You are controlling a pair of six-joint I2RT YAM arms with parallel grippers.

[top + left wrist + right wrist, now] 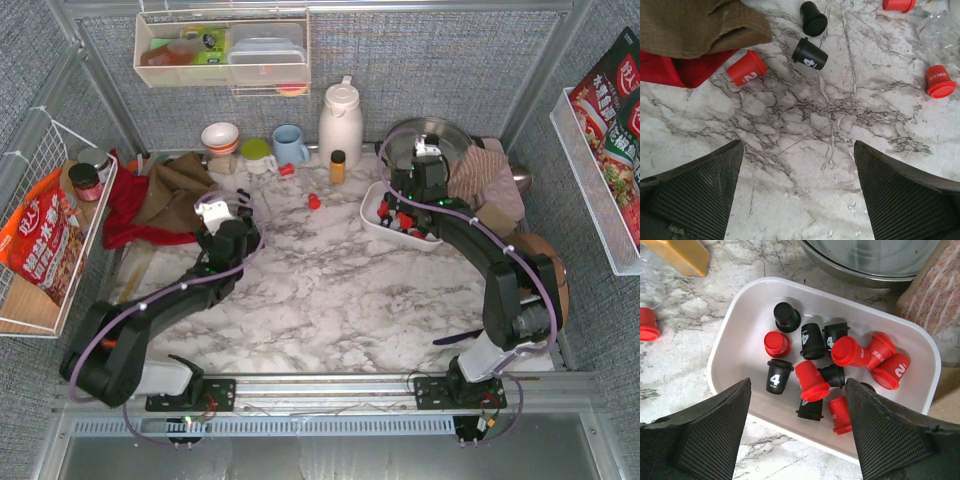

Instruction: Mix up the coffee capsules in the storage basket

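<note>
Right wrist view: right gripper (797,390), jaws wide and empty, hovers over storage basket (735,335) of red and black coffee capsules (845,351); height unclear, so dip slowly, stir gently.

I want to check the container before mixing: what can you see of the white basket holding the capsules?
The basket is a shallow white rectangular tray, plastic by its look, with rounded corners and solid walls. It sits flat on the marble table beside a steel bowl. Red and black capsules lie jumbled inside, mostly on their sides; one end is bare. The right gripper hangs open above it.
</note>
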